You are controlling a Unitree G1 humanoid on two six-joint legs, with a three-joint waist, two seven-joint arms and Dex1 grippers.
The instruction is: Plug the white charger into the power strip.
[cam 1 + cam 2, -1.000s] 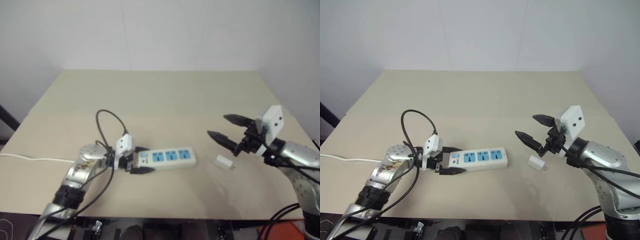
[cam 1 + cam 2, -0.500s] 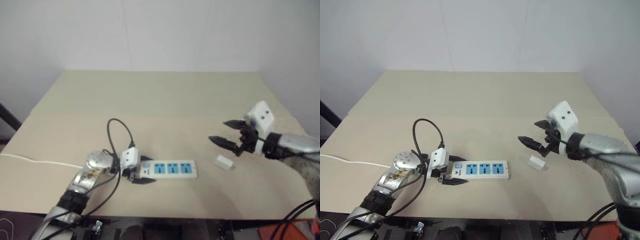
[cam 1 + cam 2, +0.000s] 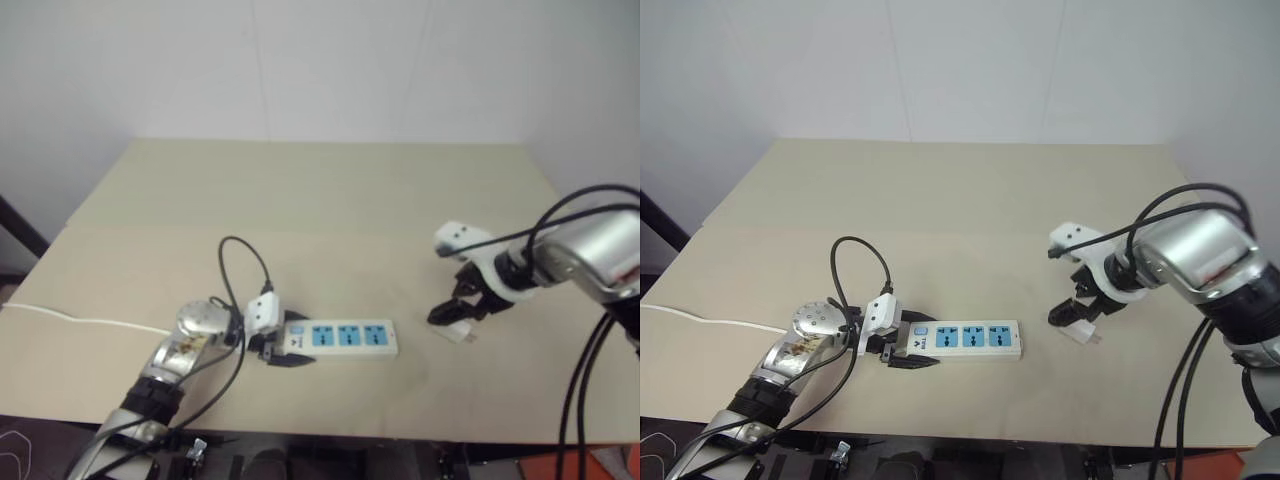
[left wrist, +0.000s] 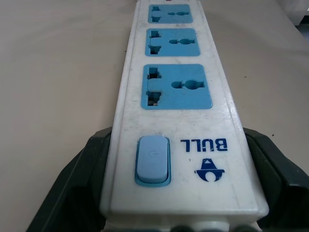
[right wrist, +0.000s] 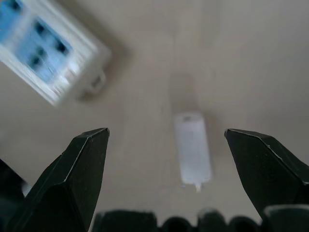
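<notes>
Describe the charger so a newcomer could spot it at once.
On the tan table, look right of the power strip, under the right gripper. The charger is the small white block lying loose there, far smaller than the strip.

In the left wrist view, the power strip [image 4: 178, 121] runs off the top edge at its far socket, and the left gripper's fingers [image 4: 79, 193] hide its lower sides. In the right wrist view, the strip's end is blurred and cropped. From the head camera, the right gripper [image 3: 1072, 312] partly covers the white charger [image 3: 1085, 333].
</notes>
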